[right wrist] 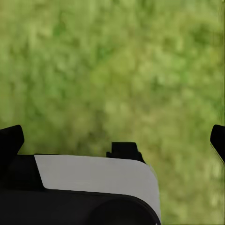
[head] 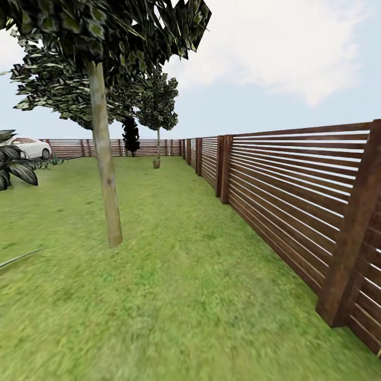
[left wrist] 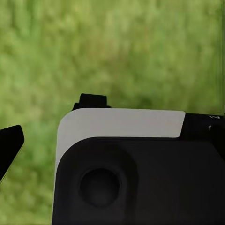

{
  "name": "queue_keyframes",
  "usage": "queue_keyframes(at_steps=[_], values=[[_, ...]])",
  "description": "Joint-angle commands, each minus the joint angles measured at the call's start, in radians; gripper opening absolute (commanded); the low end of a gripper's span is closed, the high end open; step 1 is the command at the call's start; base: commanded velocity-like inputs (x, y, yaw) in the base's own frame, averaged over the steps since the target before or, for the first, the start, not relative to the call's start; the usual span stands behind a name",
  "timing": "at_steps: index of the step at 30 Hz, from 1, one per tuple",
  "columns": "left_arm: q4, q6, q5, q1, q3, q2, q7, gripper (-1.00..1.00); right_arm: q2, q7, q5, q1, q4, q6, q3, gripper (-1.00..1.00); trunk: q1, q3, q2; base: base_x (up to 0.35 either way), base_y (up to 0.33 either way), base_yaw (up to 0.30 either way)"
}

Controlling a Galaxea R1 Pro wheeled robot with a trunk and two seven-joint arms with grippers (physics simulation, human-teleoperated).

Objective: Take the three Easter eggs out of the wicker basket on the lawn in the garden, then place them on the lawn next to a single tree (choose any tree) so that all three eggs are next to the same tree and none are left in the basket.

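You are driving across the lawn (head: pixel 174 296) with a tree (head: pixel 106 185) ahead. Beneath the left gripper (left wrist: pixel 9 145) and right gripper (right wrist: pixel 112 140) is grass. Right fingers are standing spread and empty; the left's opening I cannot tell. Basket and eggs remain to be found.

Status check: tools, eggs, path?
Right tool open over green lawn; left unclear. Grey-brown tree trunk ahead-left; brown slatted fence to the right.

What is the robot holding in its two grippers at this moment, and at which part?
Nothing. Each wrist view looks down on bare lawn, with no egg between the fingertips. Both grippers look open: left gripper, right gripper.
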Motion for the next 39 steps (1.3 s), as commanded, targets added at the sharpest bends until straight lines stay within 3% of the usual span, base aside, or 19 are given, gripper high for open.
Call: queue_keyframes(at_steps=[1,39], values=[[-0.002,0.001,0.010,0.000,0.002,0.000,-0.005,1.00,0.000,0.000,0.000,-0.001,0.001,-0.003,0.000,1.00,0.001,-0.001,0.000,0.332,0.000,0.000],[-0.001,0.001,0.009,0.000,0.002,0.000,-0.005,1.00,0.000,0.000,0.000,-0.001,0.001,-0.003,0.000,1.00,0.001,-0.001,0.000,0.332,0.000,0.000]])
